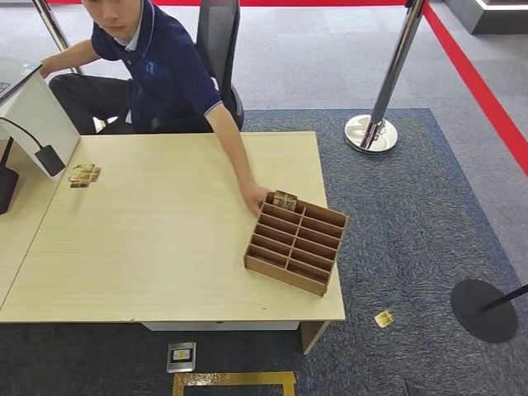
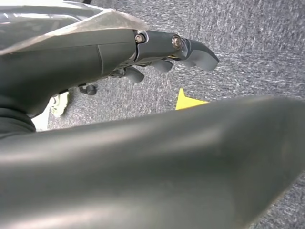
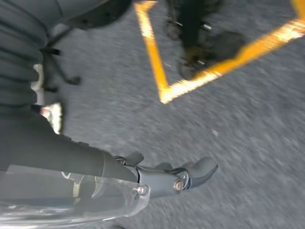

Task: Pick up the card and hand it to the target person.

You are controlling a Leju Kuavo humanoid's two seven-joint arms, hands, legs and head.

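Card (image 1: pixel 285 199) stands in the far corner slot of the wooden tray (image 1: pixel 323 262), person's hand (image 1: pixel 254 196) touching tray beside it; left hand (image 2: pixel 169 50) & right hand (image 3: pixel 169 176) hang over carpet, fingers apart, holding nothing; risk: tray sits askew over table (image 1: pixel 156 239) edge, a clumsy reach could knock it off.

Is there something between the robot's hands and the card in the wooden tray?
Yes. The person's hand rests at the wooden tray, beside the card. The left hand and right hand hang over the carpet.
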